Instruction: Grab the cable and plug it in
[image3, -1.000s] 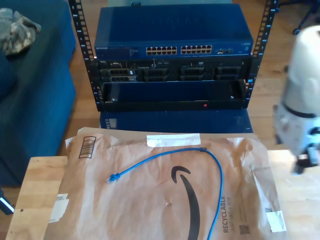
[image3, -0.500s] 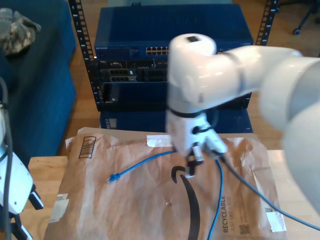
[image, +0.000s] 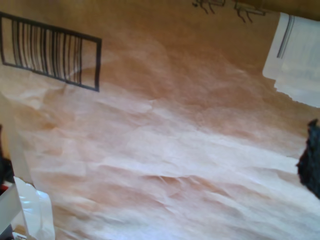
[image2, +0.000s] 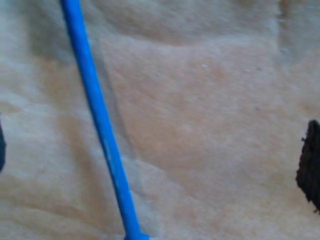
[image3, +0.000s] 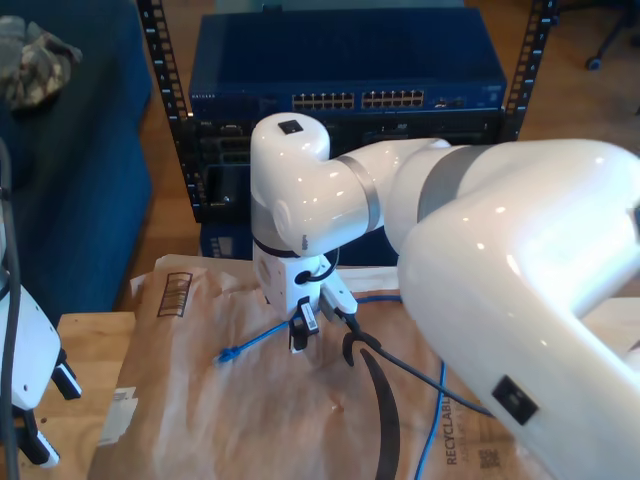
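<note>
**Second gripper low over the blue cable on the paper mailer**

My second gripper (image3: 300, 335) hangs at the end of a glossy white arm, low over the thin bright-blue network cable (image3: 262, 337), which lies on a crinkled brown paper mailer envelope (image3: 210, 400) spread on a pale wooden table (image3: 80, 345). In the second wrist view the cable (image2: 100, 135) is a smooth round cord running across the wrinkled paper, with dark fingertips (image2: 310, 167) at the frame edges well apart from it, so the claw is spread wide and holds nothing.

The cable's small clip-type plug (image3: 226, 353) rests on the paper towards the exterior view's left of the gripper; the cord passes under the arm and reappears curving down the exterior view's right side of the envelope.

The first wrist view looks down on the same creased paper, with a black printed barcode (image: 50, 50) and a white label (image: 297, 60); a dark fingertip (image: 311, 160) sits at one edge. My first gripper's claw stands wide open and empty.

Behind the table stands a black metal rack (image3: 170, 110) holding a dark-blue network switch (image3: 350, 70) with rows of small square ports.
</note>
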